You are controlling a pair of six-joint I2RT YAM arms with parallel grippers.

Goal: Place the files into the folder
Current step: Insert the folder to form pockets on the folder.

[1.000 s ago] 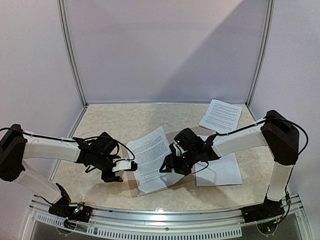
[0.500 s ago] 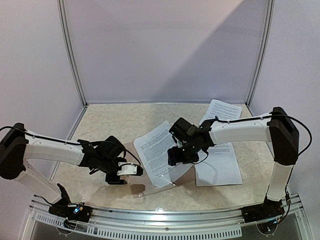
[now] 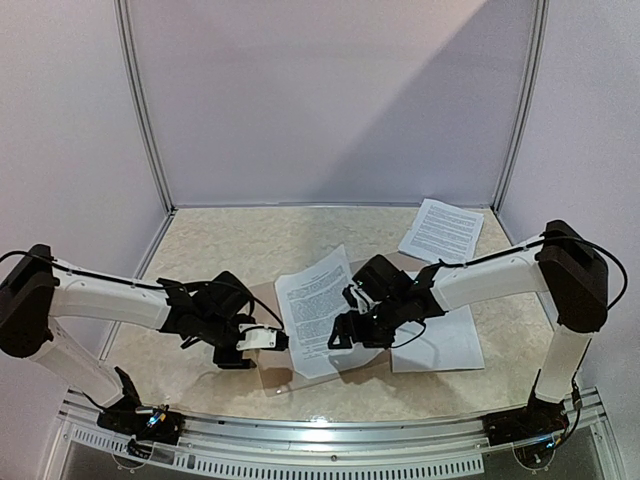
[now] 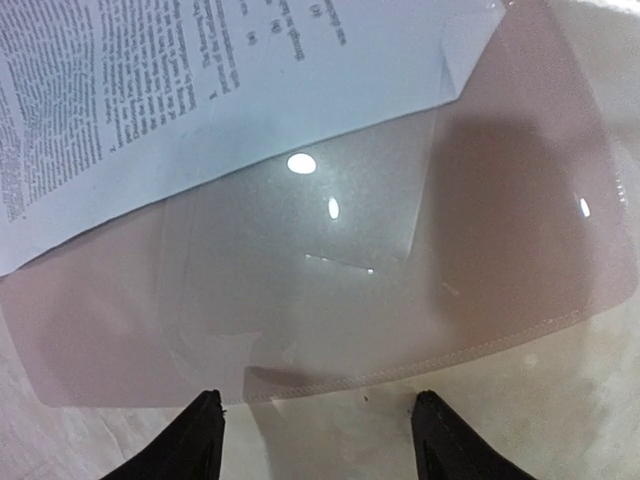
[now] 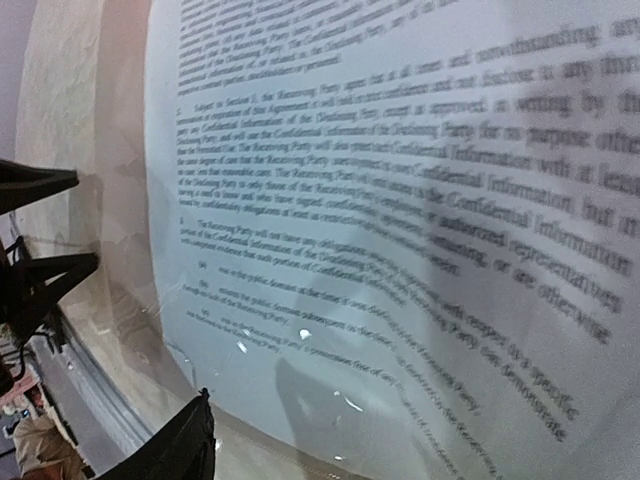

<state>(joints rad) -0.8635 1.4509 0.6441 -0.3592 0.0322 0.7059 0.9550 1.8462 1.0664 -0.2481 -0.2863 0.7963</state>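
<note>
The tan folder (image 3: 290, 372) with its glossy clear plastic lies flat at the front centre. One printed file (image 3: 318, 308) rests slanted across it. Plastic glints over the sheet's near end (image 5: 400, 250), and I cannot tell if it is inside. My left gripper (image 3: 264, 340) stands open at the folder's left edge, with the stitched seam (image 4: 400, 362) just ahead of its empty fingertips (image 4: 205, 432). My right gripper (image 3: 340, 334) hovers over the sheet's right side. Only one finger (image 5: 185, 442) shows, set wide. Another file (image 3: 441, 231) lies at the back right, and a white sheet (image 3: 448, 342) lies under the right arm.
Pale walls and metal posts (image 3: 142, 110) close in the table on three sides. A metal rail (image 3: 330, 432) runs along the near edge between the arm bases. The beige tabletop (image 3: 230, 240) shows behind the folder.
The right gripper lifted with the sheet, then came back down and its jaws widened; the sheet now lies further right and back. The left gripper moved right, up to the folder's edge.
</note>
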